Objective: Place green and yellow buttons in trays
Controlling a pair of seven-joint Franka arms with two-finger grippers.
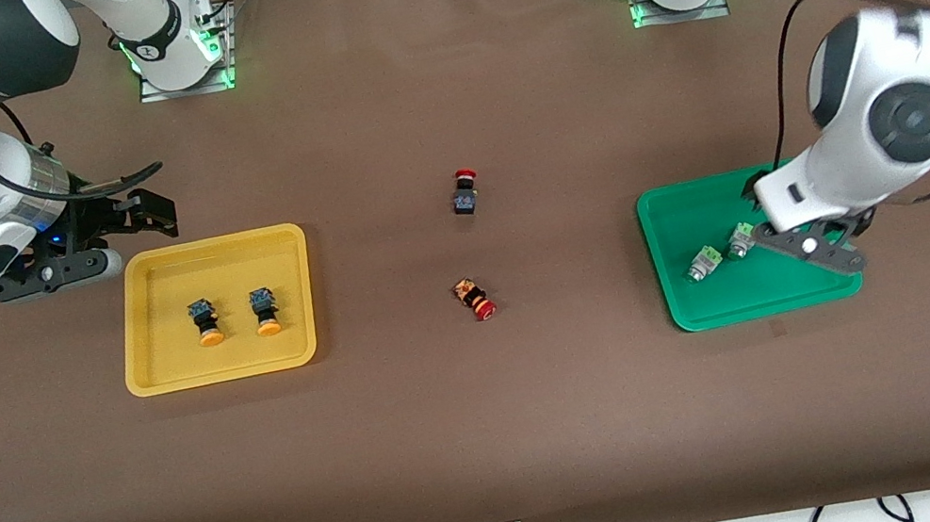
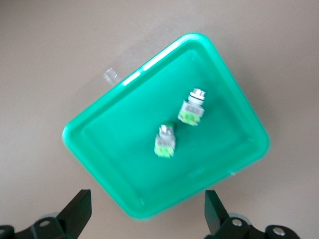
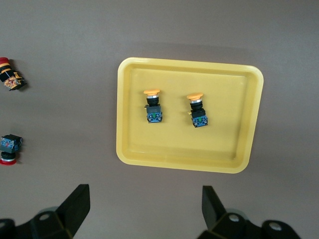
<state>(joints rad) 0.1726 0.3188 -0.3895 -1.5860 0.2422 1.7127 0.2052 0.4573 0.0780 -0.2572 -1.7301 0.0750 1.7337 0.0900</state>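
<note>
- Two yellow-capped buttons lying side by side in the yellow tray, toward the right arm's end of the counter.
- Two green buttons lying close together in the green tray.
- Left tool spread wide, empty, over the green tray.
- Right tool spread wide, empty, over the counter just beside the yellow tray.
- Two red-capped switches on the counter between the trays.

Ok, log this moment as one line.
yellow buttons in yellow tray | green buttons in green tray | left gripper open | right gripper open
</note>
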